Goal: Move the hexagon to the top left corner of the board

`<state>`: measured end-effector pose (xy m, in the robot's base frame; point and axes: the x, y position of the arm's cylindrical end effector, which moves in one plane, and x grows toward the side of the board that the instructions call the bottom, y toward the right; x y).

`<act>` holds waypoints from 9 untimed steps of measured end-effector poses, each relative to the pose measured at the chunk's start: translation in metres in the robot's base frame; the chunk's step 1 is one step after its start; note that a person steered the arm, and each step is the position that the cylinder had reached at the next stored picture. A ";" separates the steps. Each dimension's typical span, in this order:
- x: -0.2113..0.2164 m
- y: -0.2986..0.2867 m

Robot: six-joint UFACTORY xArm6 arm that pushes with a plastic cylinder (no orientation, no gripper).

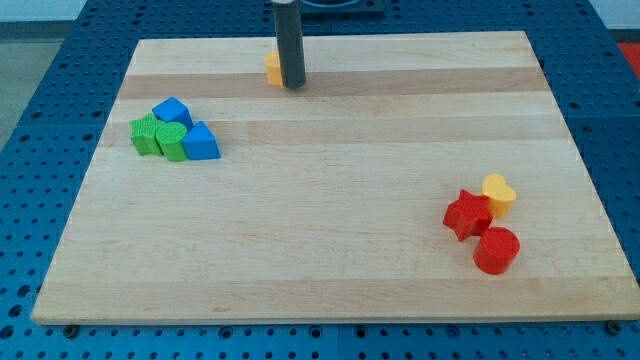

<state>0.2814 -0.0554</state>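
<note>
An orange-yellow block [272,67], likely the hexagon, sits near the view's top edge of the wooden board [330,240], left of centre. It is partly hidden behind my dark rod. My tip [292,84] rests on the board just right of this block, touching or almost touching it. The board's top left corner [142,48] lies well to the view's left of the block.
A cluster at the view's left holds a blue block [172,110], a blue triangle [201,143], a green star [147,133] and a green cylinder [170,141]. At the view's lower right are a red star [467,215], a red cylinder [496,250] and a yellow heart [498,193].
</note>
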 end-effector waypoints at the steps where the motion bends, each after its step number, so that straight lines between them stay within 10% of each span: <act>1: -0.015 0.000; 9: -0.042 -0.127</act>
<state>0.2398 -0.1827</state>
